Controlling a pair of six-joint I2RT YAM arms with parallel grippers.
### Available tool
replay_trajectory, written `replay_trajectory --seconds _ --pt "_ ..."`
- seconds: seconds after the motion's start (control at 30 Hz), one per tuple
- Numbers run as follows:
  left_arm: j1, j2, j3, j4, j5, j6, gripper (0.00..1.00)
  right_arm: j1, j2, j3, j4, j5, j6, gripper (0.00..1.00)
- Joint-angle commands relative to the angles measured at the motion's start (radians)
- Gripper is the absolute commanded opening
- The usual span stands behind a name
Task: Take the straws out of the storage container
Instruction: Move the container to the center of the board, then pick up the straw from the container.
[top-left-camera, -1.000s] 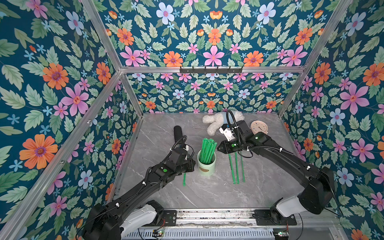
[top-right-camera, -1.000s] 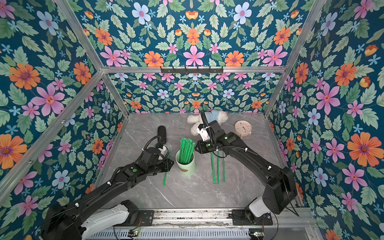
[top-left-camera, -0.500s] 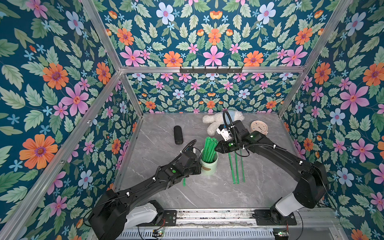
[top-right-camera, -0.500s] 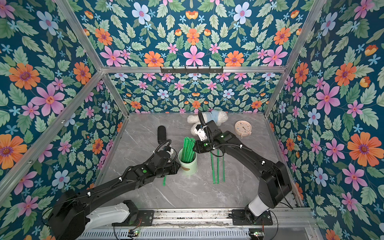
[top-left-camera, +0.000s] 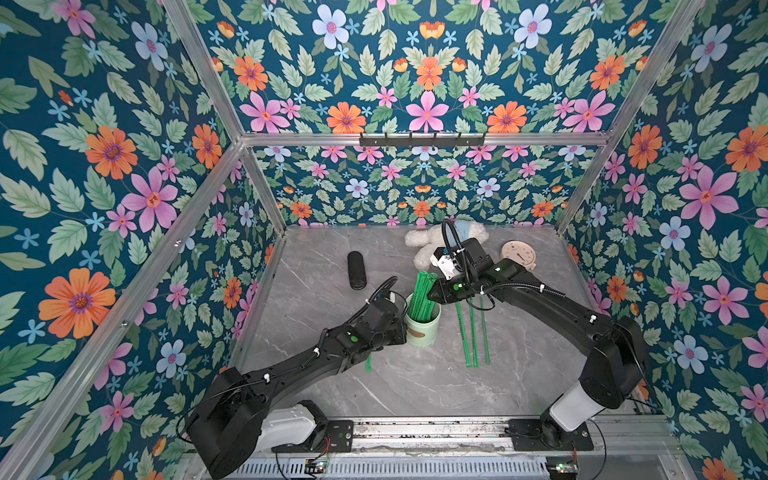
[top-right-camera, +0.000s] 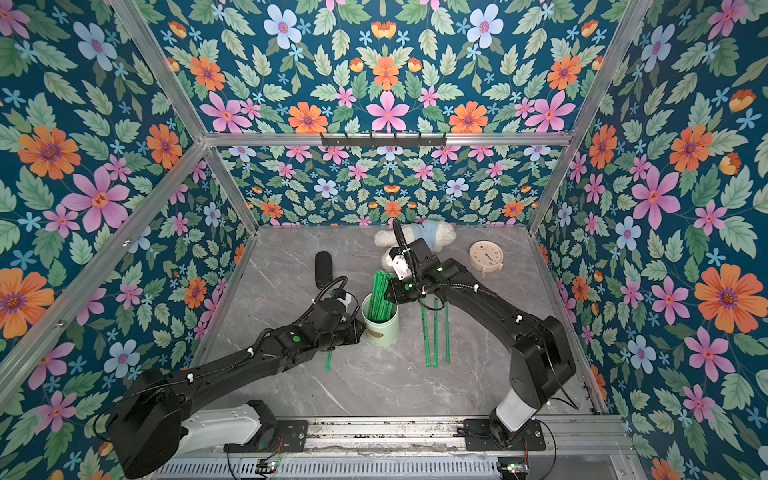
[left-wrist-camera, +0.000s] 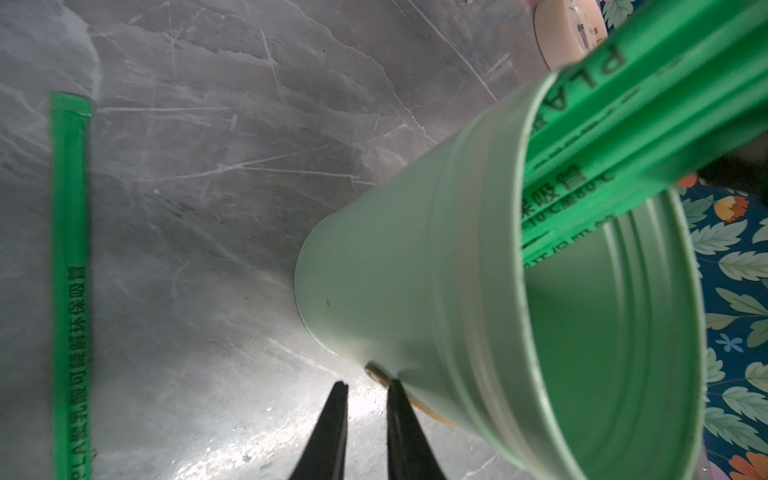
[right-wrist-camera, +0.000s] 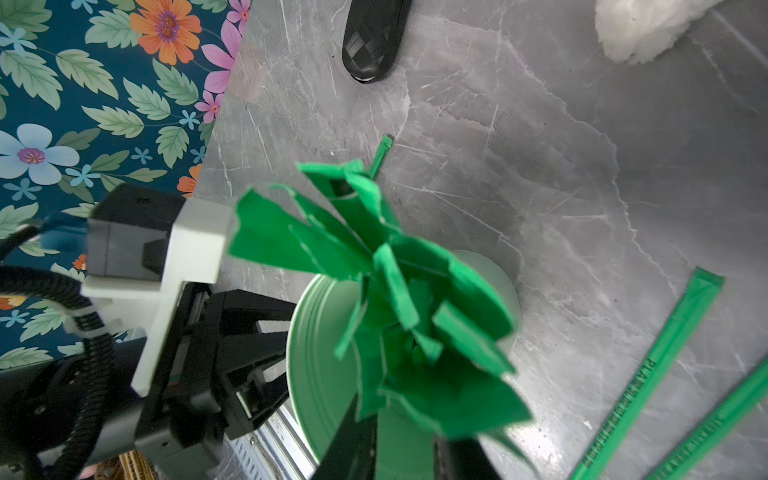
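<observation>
Above storage container: right pincer partly open beside straws; left pincer narrowly parted, empty, against its side. Next: close right pincer on straws.

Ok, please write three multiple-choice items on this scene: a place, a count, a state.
1. Where on the table is the clock? A in the middle; B near the back edge; C at the front edge.
2. How many straws lie side by side beside the storage container? A one; B three; C six.
3. The storage container is: A tipped over; B empty; C upright, holding a bundle.
B, it sits at the far edge; B, three parallel sticks show; C, the bundle rises from it.
</observation>
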Motion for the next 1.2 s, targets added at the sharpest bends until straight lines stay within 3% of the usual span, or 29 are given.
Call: replay_trajectory --seconds 0.0,0.37,0.73,1.17 --pt "-0.002 0.006 0.002 0.051 -0.008 -0.02 0.21 0.001 0.028 0.039 -0.025 0.02 -0.039 0.25" --pt "-0.009 -0.001 -0.014 0.1 -0.026 -0.057 0.2 0.0 0.138 0.2 -0.134 0.024 -0.111 0.23" --pt "-0.009 -0.053 0.014 0.027 -0.083 -0.031 0.2 0.0 0.081 0.142 -0.133 0.042 -0.103 0.22" --pt "0.003 -0.134 0.155 -0.167 -0.247 0.077 0.23 0.0 0.115 0.157 -0.126 0.059 -0.107 0.21"
